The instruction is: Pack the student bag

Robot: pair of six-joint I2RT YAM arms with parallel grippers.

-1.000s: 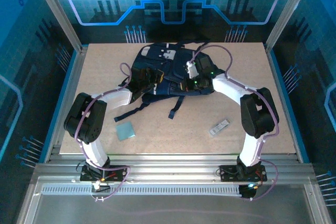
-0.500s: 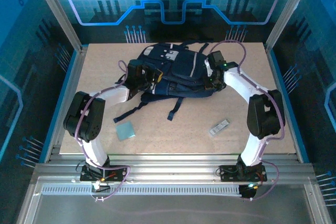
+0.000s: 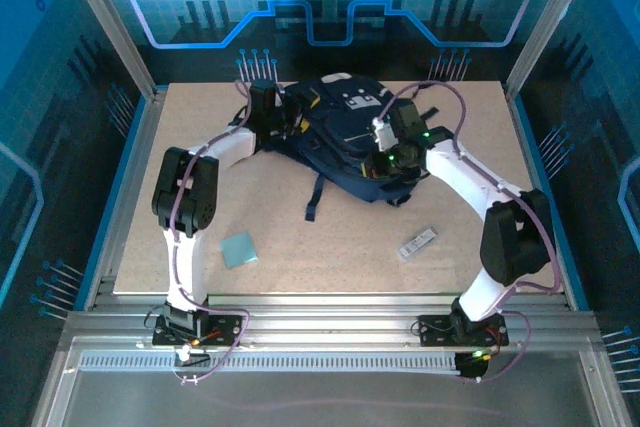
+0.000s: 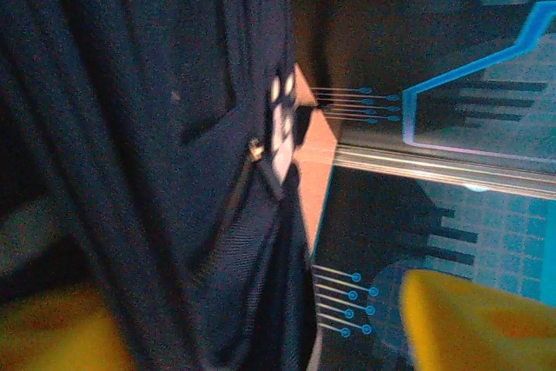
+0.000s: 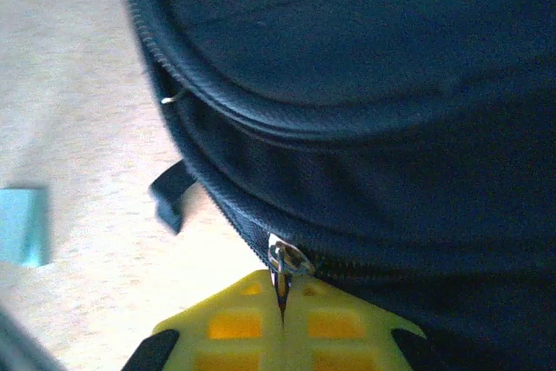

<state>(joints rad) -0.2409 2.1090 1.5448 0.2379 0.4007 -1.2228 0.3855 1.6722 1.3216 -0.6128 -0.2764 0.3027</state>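
Top external | beige table (image 3: 300,277), blue walls (image 3: 320,7) | left jaws wide | right jaws pinch zipper pull (image 5: 283,265)

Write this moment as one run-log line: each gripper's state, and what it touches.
left gripper: open, beside student bag | right gripper: shut on zipper pull

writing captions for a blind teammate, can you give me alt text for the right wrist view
The yellow right claw, shut, pinches the metal zipper pull on a dark navy student bag that takes up most of the frame. At left is the bare light table, with a pale blue card at the edge.
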